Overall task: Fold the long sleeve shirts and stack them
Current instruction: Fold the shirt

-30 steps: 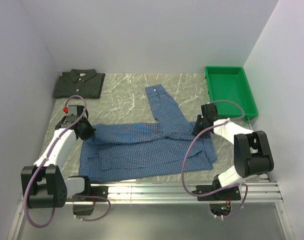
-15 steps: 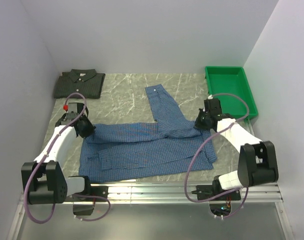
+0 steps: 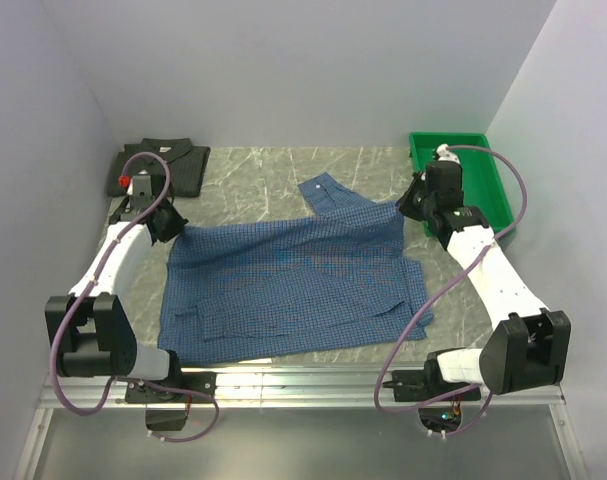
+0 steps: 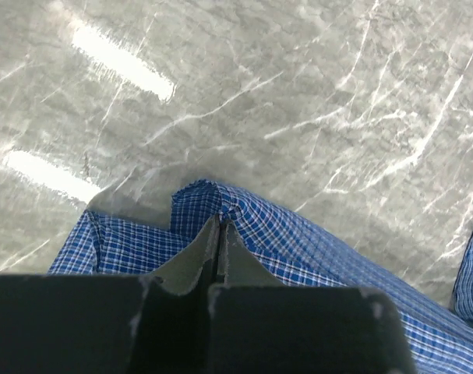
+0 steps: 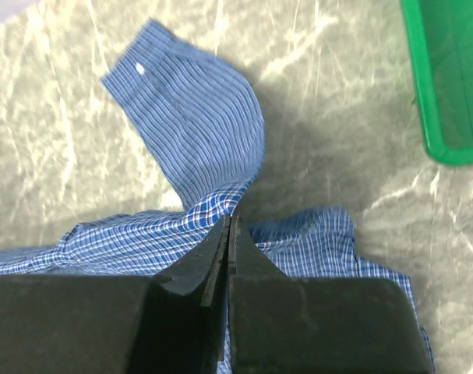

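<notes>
The blue check shirt [image 3: 283, 275] lies spread on the grey marble table, its far edge lifted between my two grippers. My left gripper [image 3: 169, 228] is shut on the shirt's far left corner [image 4: 220, 204]. My right gripper [image 3: 411, 203] is shut on the far right edge [image 5: 220, 204]. A sleeve cuff [image 3: 318, 190] with a white button sticks out beyond the held edge, also seen in the right wrist view [image 5: 191, 101]. The dark green-grey check shirt [image 3: 183, 165] lies folded at the far left corner, partly hidden behind my left arm.
A green plastic tray [image 3: 478, 180] stands at the far right, just behind my right arm; its corner shows in the right wrist view [image 5: 446, 86]. White walls close in the table on the left, back and right.
Both grippers have moved away from the near edge towards the back, pulling the blue shirt's upper layer with them. The shirt now lies wider and its sleeve is mostly covered.
</notes>
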